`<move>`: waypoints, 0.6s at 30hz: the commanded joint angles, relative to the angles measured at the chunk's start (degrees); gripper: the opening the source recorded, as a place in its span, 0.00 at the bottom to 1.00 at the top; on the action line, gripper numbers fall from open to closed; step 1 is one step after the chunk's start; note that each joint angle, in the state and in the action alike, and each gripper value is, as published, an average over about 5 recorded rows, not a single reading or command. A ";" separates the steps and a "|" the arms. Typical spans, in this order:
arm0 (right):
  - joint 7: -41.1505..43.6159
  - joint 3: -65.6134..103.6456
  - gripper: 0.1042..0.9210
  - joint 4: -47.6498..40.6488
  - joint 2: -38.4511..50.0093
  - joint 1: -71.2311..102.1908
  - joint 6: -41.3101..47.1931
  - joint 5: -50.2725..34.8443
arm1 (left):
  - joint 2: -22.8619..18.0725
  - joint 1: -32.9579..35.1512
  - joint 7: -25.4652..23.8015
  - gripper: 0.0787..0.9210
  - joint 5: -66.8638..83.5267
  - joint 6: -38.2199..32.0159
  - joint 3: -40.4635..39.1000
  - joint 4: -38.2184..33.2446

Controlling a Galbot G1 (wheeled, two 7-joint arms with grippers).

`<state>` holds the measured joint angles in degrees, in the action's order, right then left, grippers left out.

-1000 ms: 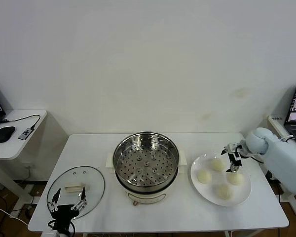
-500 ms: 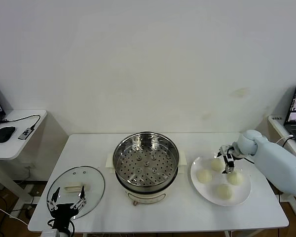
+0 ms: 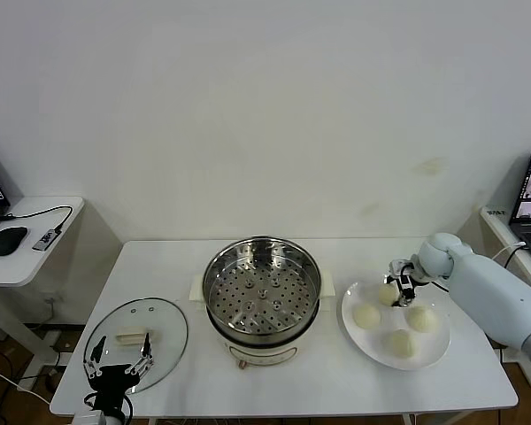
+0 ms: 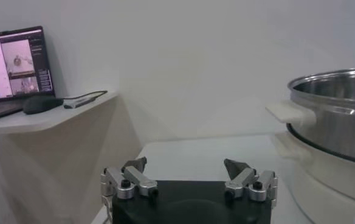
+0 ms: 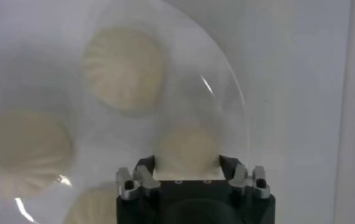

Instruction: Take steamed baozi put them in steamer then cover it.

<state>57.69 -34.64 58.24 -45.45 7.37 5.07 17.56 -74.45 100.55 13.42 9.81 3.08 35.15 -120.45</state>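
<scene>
Cream-white bun (image 5: pixel 186 148) between right claw (image 5: pixel 188 172) fingers, not yet clamped, on plate (image 3: pixel 438 348).

Right gripper (image 5: pixel 188 173) closing on one baozi (image 5: pixel 188 148) — three others on plate (image 5: pixel 229 91)

The right gripper (image 3: pixel 396 289) has been shifted left across the plate (image 3: pixel 435 350), from the right-hand baozi to the far baozi (image 3: pixel 388 295), and its fingers are being closed around it.
</scene>
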 commanded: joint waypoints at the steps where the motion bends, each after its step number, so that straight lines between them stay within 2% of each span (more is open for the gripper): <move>1: 0.17 -0.46 0.60 3.52 2.24 -0.84 0.42 -1.29 | 0.09 0.09 0.04 0.88 0.33 0.04 0.10 0.20; 11: 1.21 -8.42 0.59 13.42 9.84 -14.66 0.89 -11.25 | 1.17 -0.17 -0.86 0.88 3.94 -0.77 0.04 1.06; 18: 0.28 -20.63 0.60 18.13 7.29 -30.82 -0.36 -22.16 | 2.48 -1.19 -2.75 0.88 7.66 -2.46 -0.18 1.62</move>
<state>58.41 -44.39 70.20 -38.81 -7.59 5.20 6.37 -72.84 99.85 12.04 13.40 1.88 35.10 -119.22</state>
